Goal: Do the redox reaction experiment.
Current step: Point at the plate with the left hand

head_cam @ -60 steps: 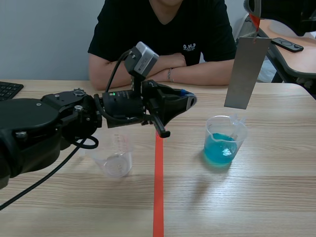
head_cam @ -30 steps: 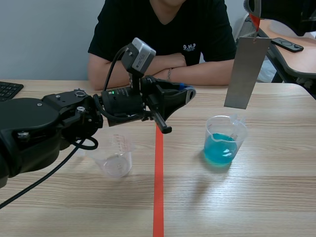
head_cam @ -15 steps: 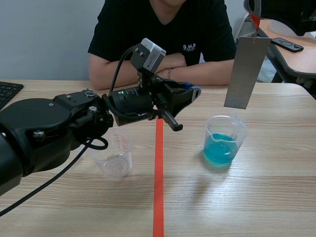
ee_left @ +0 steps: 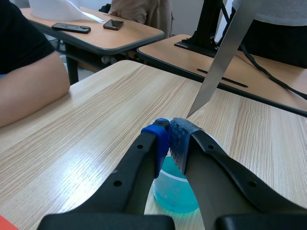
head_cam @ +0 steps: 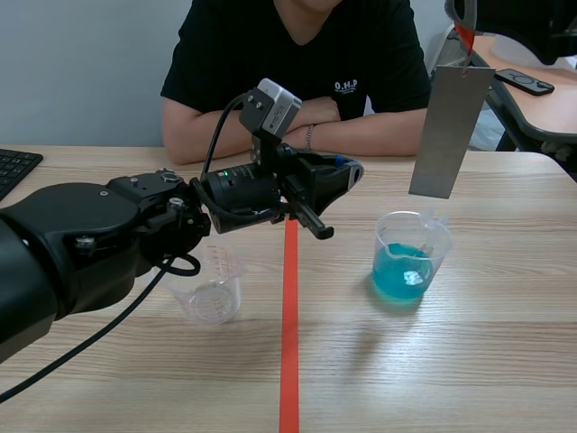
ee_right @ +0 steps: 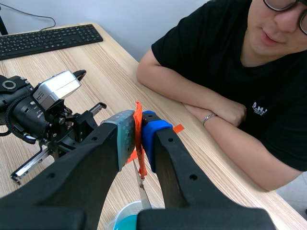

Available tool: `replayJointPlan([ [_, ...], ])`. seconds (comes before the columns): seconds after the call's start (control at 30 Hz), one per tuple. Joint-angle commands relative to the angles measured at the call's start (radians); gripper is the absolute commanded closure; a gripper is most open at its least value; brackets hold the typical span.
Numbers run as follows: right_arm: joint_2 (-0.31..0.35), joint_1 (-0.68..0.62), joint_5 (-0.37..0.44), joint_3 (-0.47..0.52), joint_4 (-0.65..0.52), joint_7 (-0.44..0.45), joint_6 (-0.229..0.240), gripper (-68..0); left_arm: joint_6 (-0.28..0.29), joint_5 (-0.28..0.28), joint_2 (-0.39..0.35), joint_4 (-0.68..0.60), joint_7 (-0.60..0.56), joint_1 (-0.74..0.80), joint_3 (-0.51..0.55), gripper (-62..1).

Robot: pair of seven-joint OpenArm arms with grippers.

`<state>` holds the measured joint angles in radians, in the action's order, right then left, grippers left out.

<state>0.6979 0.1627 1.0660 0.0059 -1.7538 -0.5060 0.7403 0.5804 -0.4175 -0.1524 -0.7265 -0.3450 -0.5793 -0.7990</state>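
Right wrist view: the right gripper (ee_right: 137,133) pinches the orange tab (ee_right: 138,112) of the metal plate (head_cam: 448,131), which hangs, apparently untouching, above the blue-liquid beaker (head_cam: 410,262) near the view's bottom edge. The left gripper (ee_left: 169,139), fingers meeting on nothing, hovers over mid-tabletop.

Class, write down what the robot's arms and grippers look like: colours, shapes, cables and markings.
Both arms are black. The left arm has bulky rounded joints, a black cable, a small green light and a silver-grey boxy camera. The left gripper and right gripper each have two thick black fingers with holes, one tipped with a blue pad, the other grey-green and dotted.
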Motion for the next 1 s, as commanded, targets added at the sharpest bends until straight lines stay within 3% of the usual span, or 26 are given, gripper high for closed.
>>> replayJointPlan([
  [0.0,0.006,0.015,0.012,0.002,-0.003,0.018,0.005,-1.5,0.020,-0.013,0.019,-0.020,-0.013,-0.023,0.003,-2.9],
  [0.17,0.006,0.015,0.012,0.002,-0.003,0.018,0.005,-1.5,0.070,-0.013,0.045,-0.020,-0.012,-0.023,0.003,-2.9],
  [0.97,0.006,0.015,0.012,0.002,-0.003,0.018,0.005,-1.5,0.032,-0.013,0.071,-0.020,-0.002,-0.028,0.003,-2.7],
])
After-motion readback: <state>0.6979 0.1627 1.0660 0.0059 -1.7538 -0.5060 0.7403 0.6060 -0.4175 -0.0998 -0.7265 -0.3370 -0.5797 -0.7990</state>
